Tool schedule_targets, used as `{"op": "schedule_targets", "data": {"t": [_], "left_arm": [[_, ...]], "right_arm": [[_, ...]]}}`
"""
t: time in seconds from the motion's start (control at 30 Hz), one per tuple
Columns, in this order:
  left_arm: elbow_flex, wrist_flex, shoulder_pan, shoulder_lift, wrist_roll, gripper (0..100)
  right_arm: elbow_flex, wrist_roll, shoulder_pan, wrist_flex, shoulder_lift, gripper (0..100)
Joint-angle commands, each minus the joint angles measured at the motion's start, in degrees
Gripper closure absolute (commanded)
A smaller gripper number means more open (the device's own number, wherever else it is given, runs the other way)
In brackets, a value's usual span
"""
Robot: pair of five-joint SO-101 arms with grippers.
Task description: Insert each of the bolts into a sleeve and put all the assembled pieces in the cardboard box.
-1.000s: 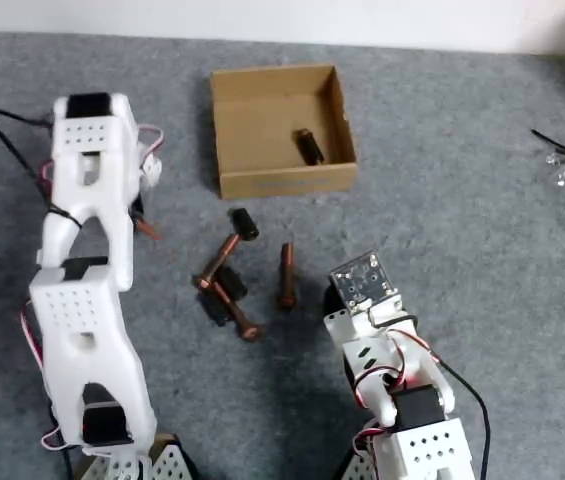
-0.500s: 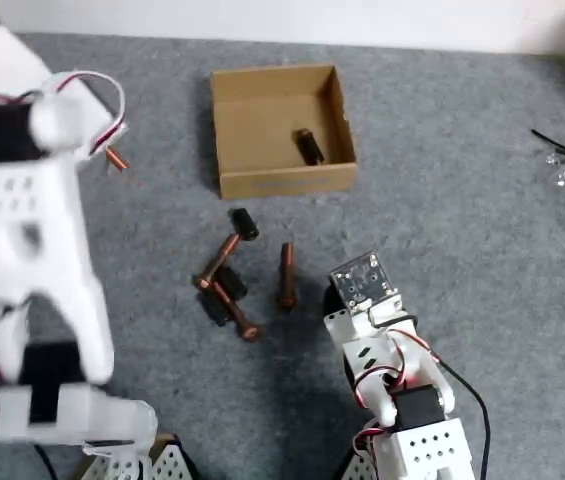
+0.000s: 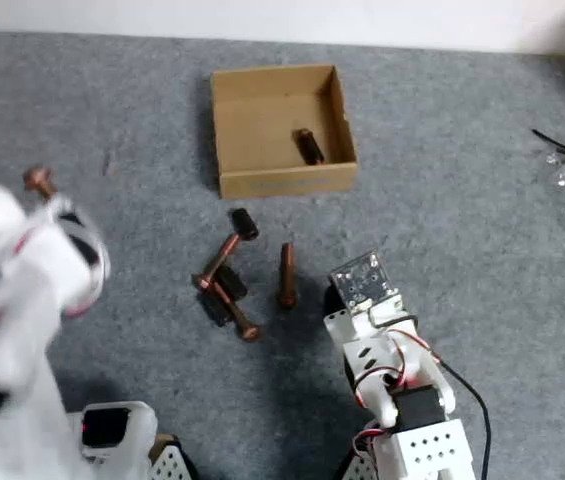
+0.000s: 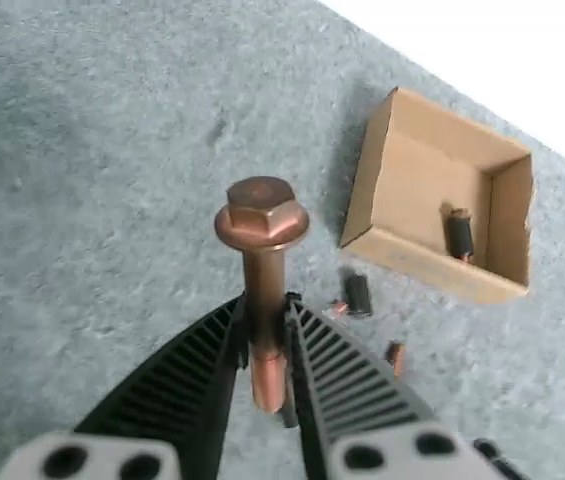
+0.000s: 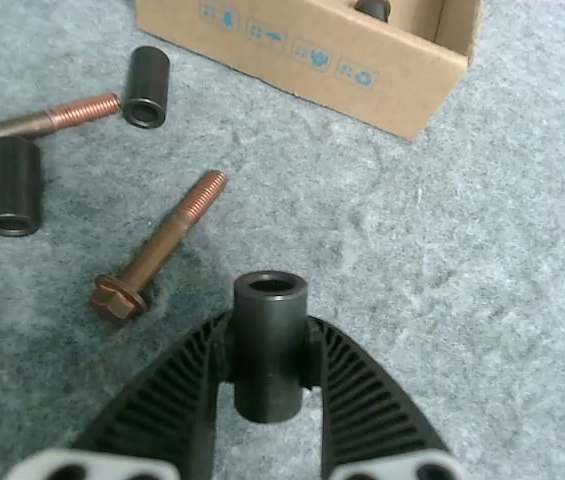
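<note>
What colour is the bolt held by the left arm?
The hex-head metal bolt is copper-coloured; left wrist view shows it best.

Cardboard box point(image 3: 287, 183): open top, one dark assembled piece point(image 3: 309, 147) lying inside near its 3 o'clock wall. At 6 o'clock of the box, on the carpet: short black sleeve point(image 3: 244, 223); two copper bolts point(image 3: 218, 262) meeting in a V, with two more sleeves by them; a lone bolt point(image 3: 287, 274) at their 3 o'clock, head toward 6 o'clock. Held bolt point(image 4: 260, 290): hex head, shank clamped in the left gripper point(image 4: 264, 312). Held sleeve point(image 5: 270, 345): black, bore visible, clamped in the right gripper point(image 5: 270, 332).
</note>
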Motion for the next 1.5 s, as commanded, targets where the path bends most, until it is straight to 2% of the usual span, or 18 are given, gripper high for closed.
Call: {"op": "schedule_targets", "data": {"t": [0.0,0.2,0.43,0.6,0.73,0.8,0.97,1.07,1.2,1.3,1.47], "left_arm": [[10.0,-3.0,0.8,-12.9,-4.8,100],[27.0,-8.4,0.5,-28.6,-9.2,100],[48.3,-17.8,0.8,-47.7,-9.2,100],[65.6,-29.4,0.8,-58.2,-9.2,99],[74.3,-41.7,1.4,-57.4,-8.9,99],[77.4,-47.7,3.9,-57.3,-8.8,99],[84.9,-62.6,15.3,-57.3,-5.3,99],[90.0,-74.9,22.5,-57.3,-4.3,99],[98.0,-87.9,28.8,-57.3,-4.4,99],[101.8,-91.8,29.6,-56.9,-4.4,99],[101.6,-89.8,29.8,-57.3,-4.0,99]], "right_arm": [[-0.6,-0.3,0.7,-2.5,-0.7,99.4],[-0.5,-0.3,0.7,-2.5,-0.7,99.4],[-0.5,-0.3,0.7,-2.5,-0.7,99.4],[-0.5,-0.3,0.7,-2.5,-0.7,99.4],[-0.5,-0.3,0.6,-2.5,-0.7,99.4],[-0.4,-0.3,0.6,-2.5,-0.7,99.4],[-0.2,-0.3,0.3,-2.5,-0.7,99.4],[-0.2,-0.3,-0.6,-2.5,-0.7,99.4],[-0.5,-0.3,-0.8,-2.4,-0.7,99.4],[-0.6,-0.6,-1.0,-2.6,-0.7,99.4],[-0.7,-0.7,-8.7,-2.3,-0.8,99.4]]}}
